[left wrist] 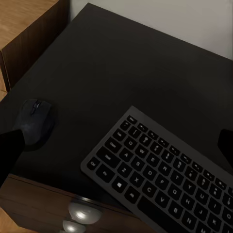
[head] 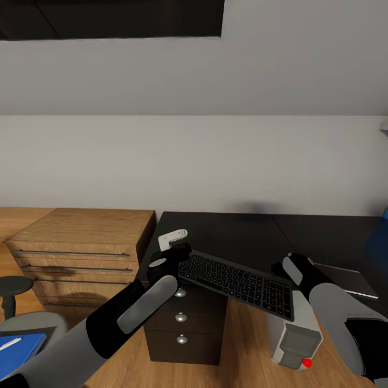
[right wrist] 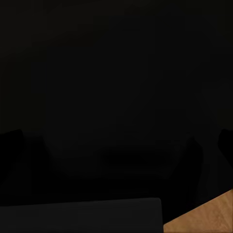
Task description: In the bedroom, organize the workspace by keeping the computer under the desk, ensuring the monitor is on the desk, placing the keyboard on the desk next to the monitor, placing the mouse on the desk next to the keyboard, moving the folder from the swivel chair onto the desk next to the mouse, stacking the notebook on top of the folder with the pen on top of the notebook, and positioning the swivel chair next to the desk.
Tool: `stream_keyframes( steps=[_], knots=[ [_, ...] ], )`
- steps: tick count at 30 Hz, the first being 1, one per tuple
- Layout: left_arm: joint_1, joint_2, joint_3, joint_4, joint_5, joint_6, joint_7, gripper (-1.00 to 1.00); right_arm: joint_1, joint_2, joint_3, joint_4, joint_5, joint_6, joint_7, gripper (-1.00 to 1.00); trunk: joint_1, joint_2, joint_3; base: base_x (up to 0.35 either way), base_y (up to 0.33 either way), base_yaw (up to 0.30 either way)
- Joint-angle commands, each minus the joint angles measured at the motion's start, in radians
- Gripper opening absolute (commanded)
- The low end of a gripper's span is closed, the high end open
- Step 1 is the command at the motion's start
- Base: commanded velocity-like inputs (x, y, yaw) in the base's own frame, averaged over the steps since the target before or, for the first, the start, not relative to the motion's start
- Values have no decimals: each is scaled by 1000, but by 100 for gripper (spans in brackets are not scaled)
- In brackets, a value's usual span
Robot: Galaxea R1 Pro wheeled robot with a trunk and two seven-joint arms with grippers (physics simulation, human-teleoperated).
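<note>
Over the near edge of the glossy black L-shaped worktop [head: 237, 231] the slim black keyboard with its dark grey frame [head: 237, 278] lies slanted, its right end jutting past the edge above the small grey tower computer with a red light [head: 293, 337] on the wooden floor. The step in hand looks like seating the keyboard on the worktop; no monitor is in view to set it beside. The left pincer [head: 171, 257] sits at the keyboard's left end, the right pincer [head: 288, 269] at its right end, both forearms reaching forward and slightly inward as if carrying it between them. Whether either pincer is clamped on the frame or merely alongside it I cannot tell: the head view hides the fingertips, and the right wrist view is nearly all dark. The left wrist view shows the keyboard's corner on the worktop, with the small rounded black mouse [left wrist: 35, 121] apart from it, near the corner above the silver-knobbed drawers [head: 181, 318]. The next move likely calls for pushing the keyboard further onto the surface and squaring it, without knocking the mouse. A bright blue flat folder [head: 19, 347] lies on the grey swivel chair [head: 32, 323] at lower left, still to be moved.
</note>
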Motion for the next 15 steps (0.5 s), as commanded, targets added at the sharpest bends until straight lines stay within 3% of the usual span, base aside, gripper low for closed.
stream_keyframes(
  steps=[1, 15],
  knots=[
    [-1, 1, -1, -1, 1, 10, 6, 100, 0, -1, 6, -2, -10, 4, -7, 100, 0, -1, -1, -3, 0, 0],
    [-1, 0, -2, -1, 2, 10, 6, 100, 0, 1, 12, -3, -9, -4, -2, 100, 0, -1, -1, -12, 0, 0]
  ],
)
